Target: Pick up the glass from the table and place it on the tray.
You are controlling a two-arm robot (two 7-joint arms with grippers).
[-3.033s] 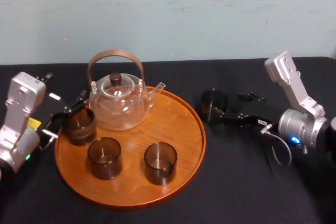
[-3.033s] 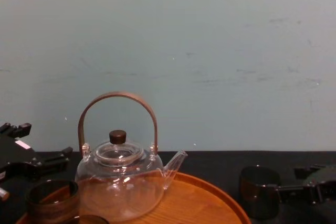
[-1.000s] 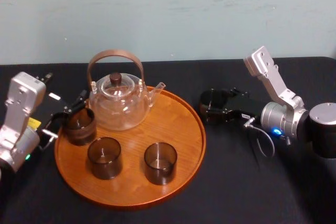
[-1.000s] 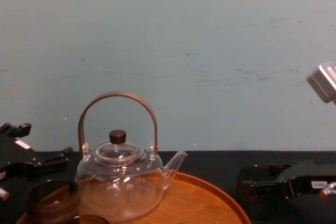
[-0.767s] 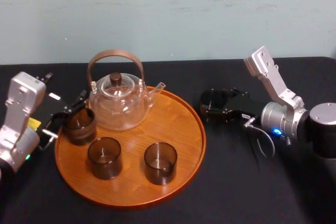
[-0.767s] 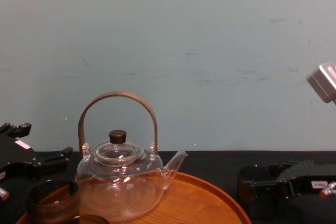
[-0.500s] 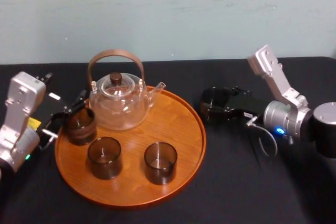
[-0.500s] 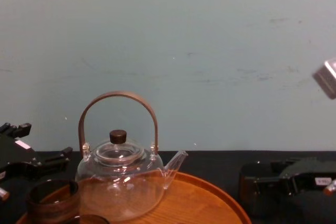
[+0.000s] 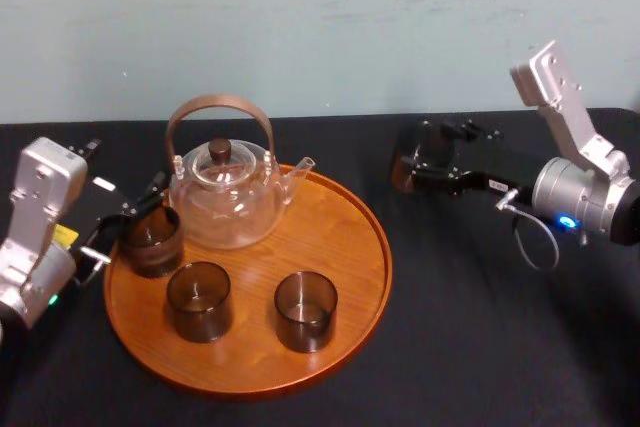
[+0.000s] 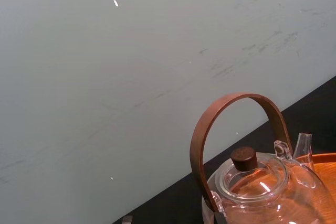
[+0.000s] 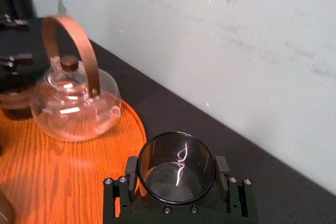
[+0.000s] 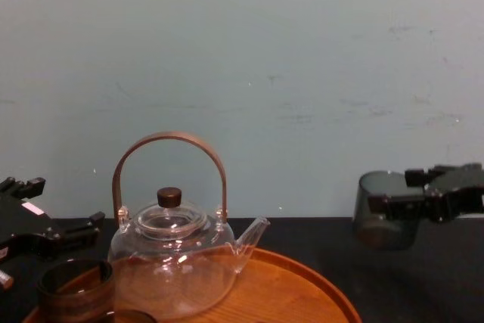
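Progress is about halfway, by my judgement: the pick is done, the placing is not.

On my far left, my left gripper (image 9: 125, 222) sits parked low over the table (image 9: 450, 347) at the left edge of the tray (image 9: 378, 267). Its fingers are spread, just beside the squat cup (image 9: 152, 240); I cannot tell whether they touch it.

The tray carries the teapot (image 9: 222, 192) at its back and two tumblers (image 9: 199, 300) toward the front. Bare wood shows on its right half, which I judge the easiest spot to set down.

To the right of the tray, the glass (image 12: 386, 221) hangs clear of the table, upright, mouth up. My right gripper (image 9: 428, 162) is clamped on it, one finger on each side of the wall, as my right wrist view shows. The glass is level with the teapot's lid and well apart from its spout, out past the tray's right rim.

My right arm reaches in from the right with its forearm roughly level and the fingers pointing toward the tray. What is left is to carry the glass leftward over the rim, lower it onto the bare wood and let go.
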